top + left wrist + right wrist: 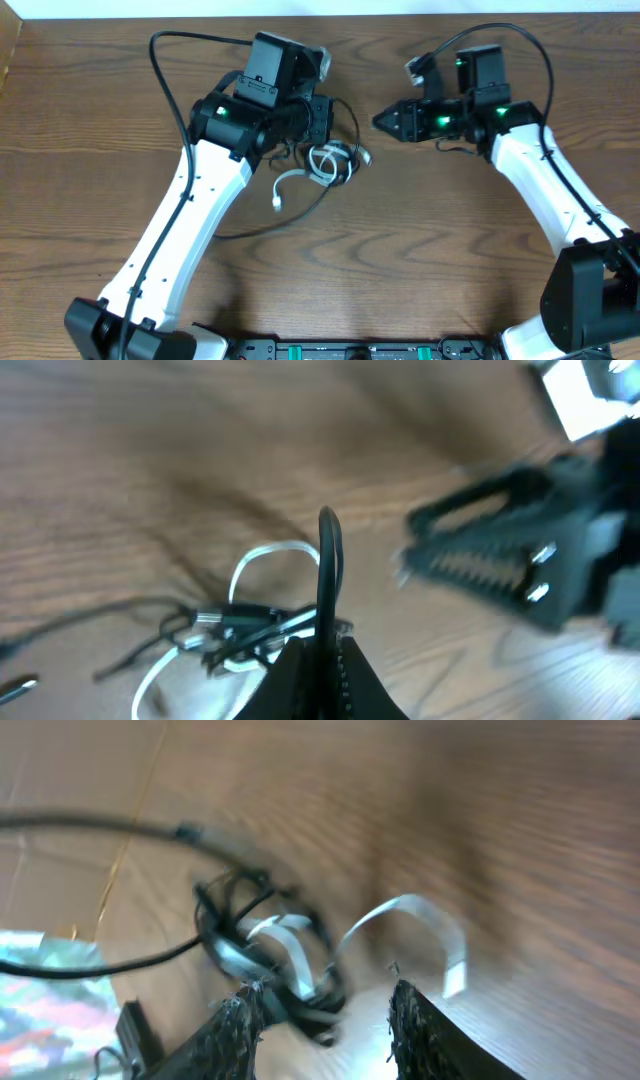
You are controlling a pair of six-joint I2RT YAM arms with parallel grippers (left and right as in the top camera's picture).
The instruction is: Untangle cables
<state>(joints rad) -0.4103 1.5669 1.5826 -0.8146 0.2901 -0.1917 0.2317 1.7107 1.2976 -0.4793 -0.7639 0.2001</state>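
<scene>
The black cable (pixel 329 560) is pinched in the closed left gripper (pixel 322 648); the right gripper (pixel 323 995) is held open, empty, near the white cable (pixel 405 910).

A: Surface?
B: Brown wood-grain table (pixel 420 250); white strip (pixel 400 8) along far edge
A: Else?
B: Blurred green-red patch (pixel 40 990), lower left of right wrist view, unidentified

Soft, even light on the brown wooden table (pixel 450 260), faint shadows, overhead view sharp, both wrist views motion-blurred — thin black cable (pixel 330 570) fairly crisp up close, thin white cable (pixel 405 902) smeared, far wood defocused
</scene>
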